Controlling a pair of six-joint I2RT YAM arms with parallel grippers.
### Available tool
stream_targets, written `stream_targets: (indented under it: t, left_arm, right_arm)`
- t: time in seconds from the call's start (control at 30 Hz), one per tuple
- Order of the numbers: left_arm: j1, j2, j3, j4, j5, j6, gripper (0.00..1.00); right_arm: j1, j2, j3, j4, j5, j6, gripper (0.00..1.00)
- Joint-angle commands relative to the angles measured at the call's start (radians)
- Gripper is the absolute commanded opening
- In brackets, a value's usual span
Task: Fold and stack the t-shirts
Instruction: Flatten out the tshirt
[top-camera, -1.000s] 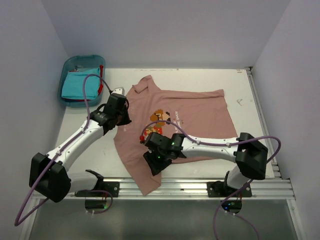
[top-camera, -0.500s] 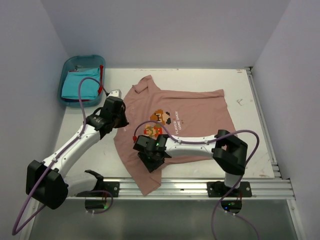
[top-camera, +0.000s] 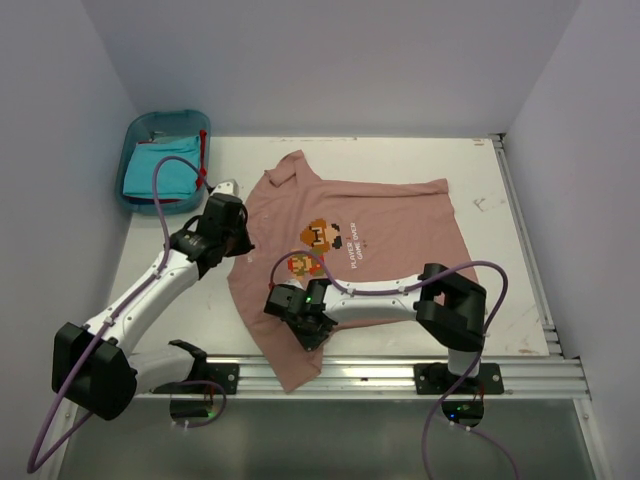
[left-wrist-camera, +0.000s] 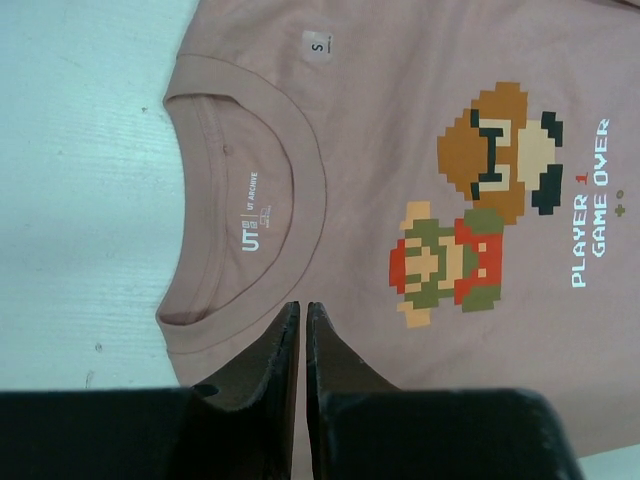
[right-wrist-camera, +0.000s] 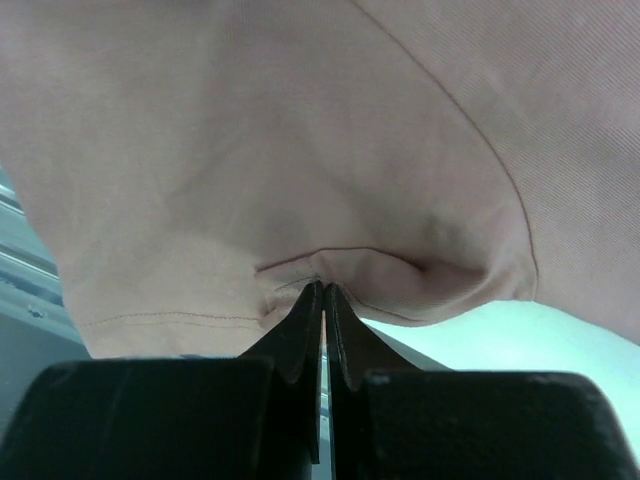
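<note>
Pink t-shirt (top-camera: 395, 215) lies spread mid-frame on the desk (top-camera: 480, 165), one sleeve (top-camera: 290, 365) spilling over the bottom edge. Right pincer (right-wrist-camera: 322, 292) is clamped on a thin pucker there, which may slip free when pulled. Left pincer (left-wrist-camera: 302, 312), pressed together, grips nothing by the collar (left-wrist-camera: 305, 180).

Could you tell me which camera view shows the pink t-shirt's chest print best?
The left wrist view: the chest print is large, its text legible. The top external view shows it small; the right wrist view shows only the t-shirt's plain cloth.
</note>
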Motion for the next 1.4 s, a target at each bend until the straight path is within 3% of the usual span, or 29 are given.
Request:
stream_targets:
  t: [0.0, 0.3, 0.67, 0.73, 0.77, 0.83, 0.9, 0.97, 1.1, 1.2, 1.23, 1.37]
  left_arm:
    - [0.009, -0.007, -0.007, 0.024, -0.003, -0.008, 0.09]
    - [0.011, -0.004, -0.011, 0.022, 0.017, 0.002, 0.08]
    - [0.009, 0.036, 0.009, -0.005, 0.080, 0.027, 0.04]
    - [0.011, 0.039, 0.010, -0.021, 0.119, 0.044, 0.04]
    - [0.011, 0.042, 0.010, -0.033, 0.138, 0.048, 0.04]
    - [0.009, 0.036, 0.003, -0.036, 0.240, 0.068, 0.04]
    - [0.005, 0.018, -0.010, -0.022, 0.309, 0.071, 0.02]
    - [-0.044, -0.025, -0.040, 0.034, 0.409, 0.064, 0.02]
    - [-0.254, -0.033, -0.076, 0.119, 0.485, -0.025, 0.00]
    - [-0.320, 0.007, -0.140, 0.160, 0.502, -0.105, 0.00]
    - [-0.336, 0.017, -0.164, 0.180, 0.509, -0.125, 0.00]
    - [-0.417, 0.085, -0.277, 0.254, 0.480, -0.188, 0.00]
  right_arm:
    - [0.007, -0.041, 0.029, -0.053, 0.054, 0.029, 0.00]
    - [0.015, -0.162, -0.025, -0.202, 0.118, 0.072, 0.00]
    - [0.021, -0.290, -0.157, -0.345, 0.066, 0.156, 0.00]
    - [0.022, -0.307, -0.175, -0.363, 0.049, 0.158, 0.26]
    - [0.024, -0.313, -0.178, -0.371, 0.055, 0.167, 0.44]
    - [0.024, -0.337, -0.177, -0.368, 0.068, 0.164, 0.64]
    - [0.024, -0.346, -0.148, -0.366, 0.092, 0.167, 0.77]
    - [0.024, -0.350, -0.102, -0.369, 0.142, 0.170, 0.79]
    - [0.007, -0.305, -0.016, -0.394, 0.276, 0.173, 0.77]
    - [-0.036, -0.293, 0.024, -0.403, 0.356, 0.190, 0.64]
    - [-0.051, -0.299, 0.029, -0.412, 0.377, 0.202, 0.54]
    - [-0.174, -0.412, -0.014, -0.412, 0.465, 0.268, 0.43]
